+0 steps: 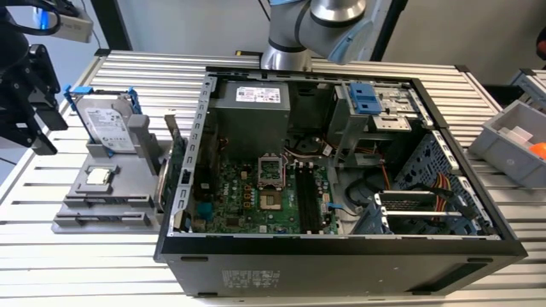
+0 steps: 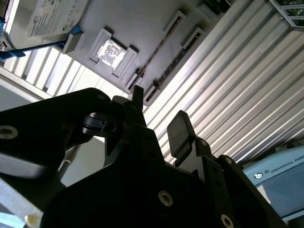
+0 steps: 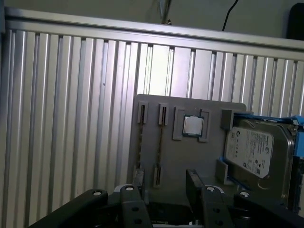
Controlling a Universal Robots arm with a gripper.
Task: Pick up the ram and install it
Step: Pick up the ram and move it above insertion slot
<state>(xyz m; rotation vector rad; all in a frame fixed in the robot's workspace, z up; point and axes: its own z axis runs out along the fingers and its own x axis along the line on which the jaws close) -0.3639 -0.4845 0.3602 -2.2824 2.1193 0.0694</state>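
Thin ram (image 3: 160, 145) edge-up in holder (image 3: 190, 154)

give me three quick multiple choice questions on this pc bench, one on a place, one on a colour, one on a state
1. Where does the hard drive stand?
A. on the grey tray beside the computer case
B. on a shelf
C. on the floor

2. What colour are the rails on the hard drive?
A. red
B. blue
C. yellow

3. How is the gripper?
A. shut on the hard drive
B. shut on a cable
C. open, holding nothing

Answers:
1 A: in the exterior view the drive stands upright on the tray, at the exterior view's left of the case.
2 B: blue strips frame the silver drive.
3 C: both wrist views show the fingers apart with an empty gap between them.
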